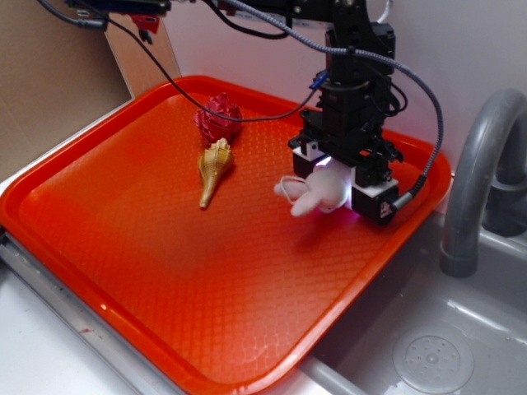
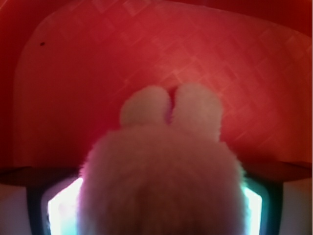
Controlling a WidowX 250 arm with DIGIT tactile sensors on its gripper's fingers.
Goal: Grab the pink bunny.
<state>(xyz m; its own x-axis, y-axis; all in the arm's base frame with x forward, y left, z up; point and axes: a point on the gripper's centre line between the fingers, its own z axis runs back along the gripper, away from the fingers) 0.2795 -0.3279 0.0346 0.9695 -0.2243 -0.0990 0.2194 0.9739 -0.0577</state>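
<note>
Closest to us in the wrist view, the pink bunny [image 2: 161, 186] fills the gap between the fingers [image 2: 61, 210], which are closed on its fuzzy body, its two ears pointing away over the orange tray [image 2: 98, 73]. From outside we see the gripper [image 1: 339, 185] holding it at the tray's right side, with the tan conch shell [image 1: 214, 169] and dark red ruffled ball [image 1: 218, 118] well apart beyond.

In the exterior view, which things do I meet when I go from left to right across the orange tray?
Shell → red ruffled ball → pink bunny, held in the gripper → grey faucet, beyond the tray's right edge.
</note>
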